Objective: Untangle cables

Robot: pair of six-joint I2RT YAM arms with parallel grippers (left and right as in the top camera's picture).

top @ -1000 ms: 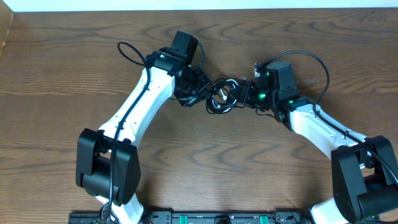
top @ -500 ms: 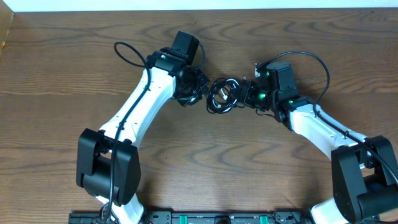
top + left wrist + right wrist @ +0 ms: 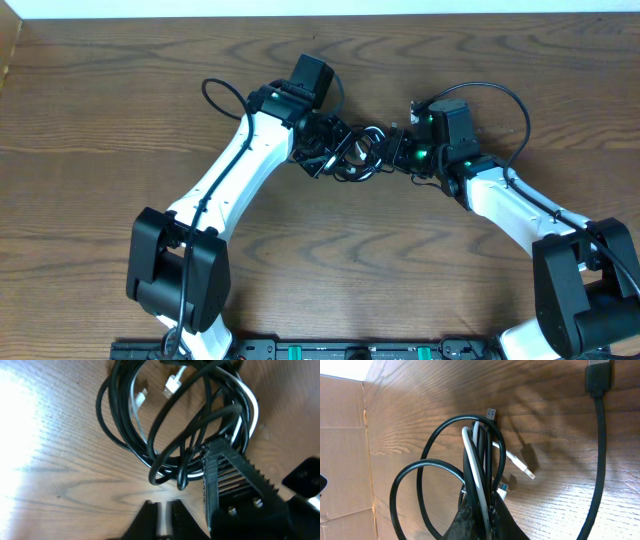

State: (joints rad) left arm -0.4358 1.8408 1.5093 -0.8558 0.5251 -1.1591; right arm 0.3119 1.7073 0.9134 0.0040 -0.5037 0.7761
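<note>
The cables (image 3: 362,152) lie as a small coil of black cords and one white cord between my two grippers at mid-table. My right gripper (image 3: 398,153) is shut on the coil's right side. In the right wrist view the black and white cords (image 3: 479,465) run straight between its fingers (image 3: 481,510), and white plug ends (image 3: 520,467) stick out beside them. My left gripper (image 3: 330,152) sits at the coil's left edge. In the left wrist view its tips (image 3: 161,510) are slightly open with nothing between them, just below the coil (image 3: 240,405). The right gripper's ribbed finger (image 3: 227,477) shows there too.
A thick black cord with a large plug (image 3: 597,380) runs down the right side of the right wrist view. Cardboard (image 3: 345,435) stands beyond the table's edge, also seen at the overhead view's far left (image 3: 8,50). Bare wood surrounds the coil.
My left arm has swung right, bringing its gripper from beside the coil up against the coil's left edge. The right arm and its grip have not moved.
</note>
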